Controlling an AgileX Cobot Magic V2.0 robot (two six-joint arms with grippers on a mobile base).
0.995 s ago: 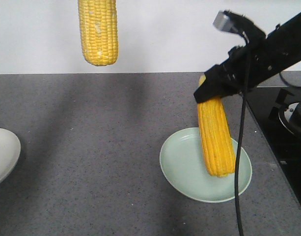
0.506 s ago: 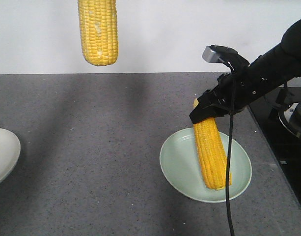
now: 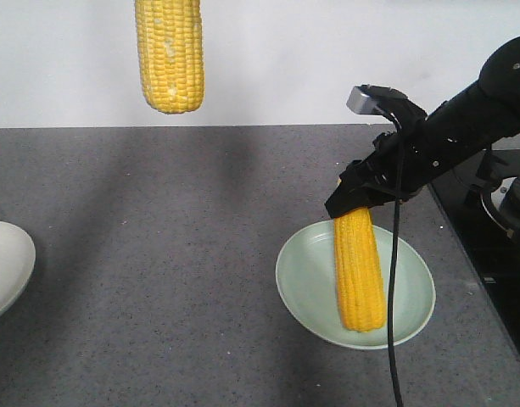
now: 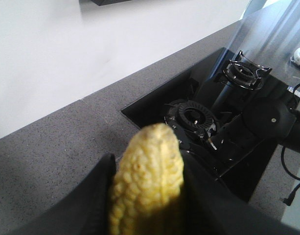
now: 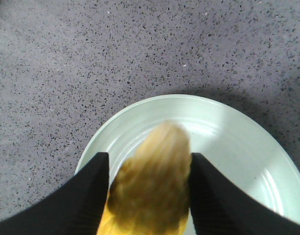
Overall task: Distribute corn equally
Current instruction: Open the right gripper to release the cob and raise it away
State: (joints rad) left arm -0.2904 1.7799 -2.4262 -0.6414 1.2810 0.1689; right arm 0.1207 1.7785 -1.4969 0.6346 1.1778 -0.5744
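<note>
In the front view, a pale green plate (image 3: pixel 310 292) is sitting on the speckled grey desk (image 3: pixel 175 254) at the near right. A yellow cob of corn (image 3: pixel 360 270) is leaning steeply over it, its blunt lower end resting on or just above the plate's inner surface; contact cannot be told for sure. The right gripper (image 3: pixel 355 193) is gripping the cob's upper, tapered end, its black jaws clamped on either side of it. The right wrist view is showing the same grip from above: the two black fingers (image 5: pixel 88 188) are pressing against the blurred cob (image 5: pixel 152 186), with the plate (image 5: pixel 238 142) lying beneath. A black cable (image 3: pixel 392 322) is hanging down from the right arm across the plate's right part.

At the near left edge, part of a white plate (image 3: pixel 3 264) is showing.

Farther back and higher, a second cob (image 3: pixel 169 52) is hanging upright in the air, well apart from both plates, its top cut off by the frame. In the left wrist view, the left gripper (image 4: pixel 149 196) is holding that cob (image 4: pixel 147 181), jaws closed against its sides. Beyond it, a black gas hob (image 4: pixel 208 117) is sitting sunk into the desk, before a white wall (image 3: pixel 327 51).
</note>
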